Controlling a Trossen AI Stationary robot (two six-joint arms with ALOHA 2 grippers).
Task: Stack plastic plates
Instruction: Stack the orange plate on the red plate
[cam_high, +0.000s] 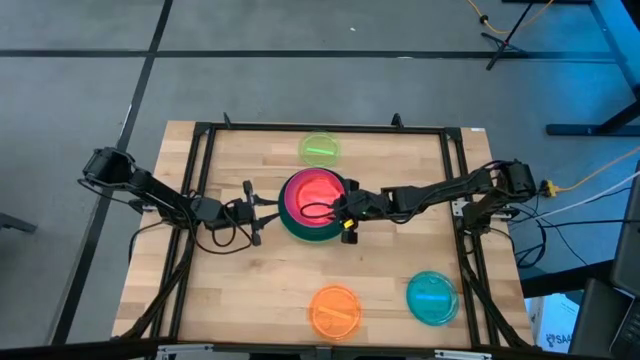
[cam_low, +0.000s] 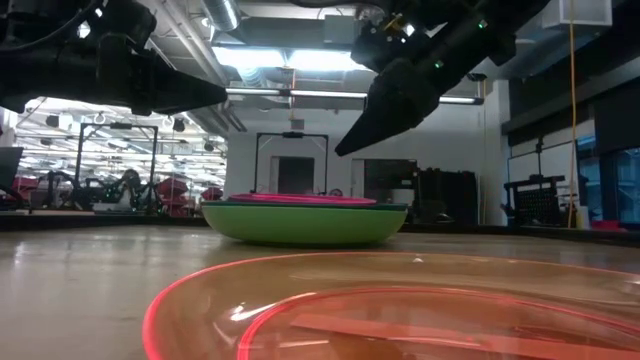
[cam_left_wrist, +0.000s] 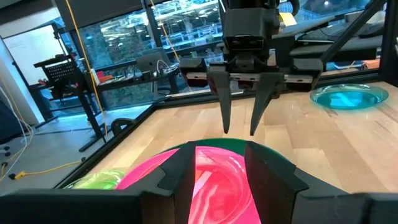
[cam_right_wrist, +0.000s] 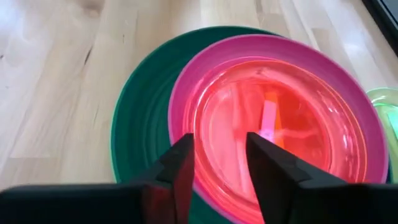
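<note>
Your right pincer (cam_high: 345, 213) hangs over the near-right rim of the stack at mid-worktop, fingers apart with a clear gap, empty, tips raised above the plates in the low view and not touching them. In its own wrist view the two fingers (cam_right_wrist: 180, 168) frame the red-pink plate (cam_right_wrist: 273, 124), which sits inside the magenta plate (cam_right_wrist: 205, 68), itself nested off-centre in the dark green plate (cam_right_wrist: 134, 118). Your left pincer (cam_high: 258, 212) faces the stack from the other side, just beside its left rim, fingers (cam_left_wrist: 177, 177) likewise apart and holding nothing; it stays clear of the plates. From table height the stack shows a light green plate (cam_low: 300, 225) at the bottom, resting on the worktop (cam_high: 250, 290), with a dark green rim and the magenta edge above it. Outward from the stack: the lime plate (cam_high: 320, 150) lies alone toward the far edge, near the stack but apart from it. The translucent orange plate (cam_high: 336, 311) lies at the near edge, well apart from the stack, and fills the foreground of the low view. The teal plate (cam_high: 432, 297) lies just to its right, near the right frame rail, not touching it. Both arms reach in from the worktop's sides.
</note>
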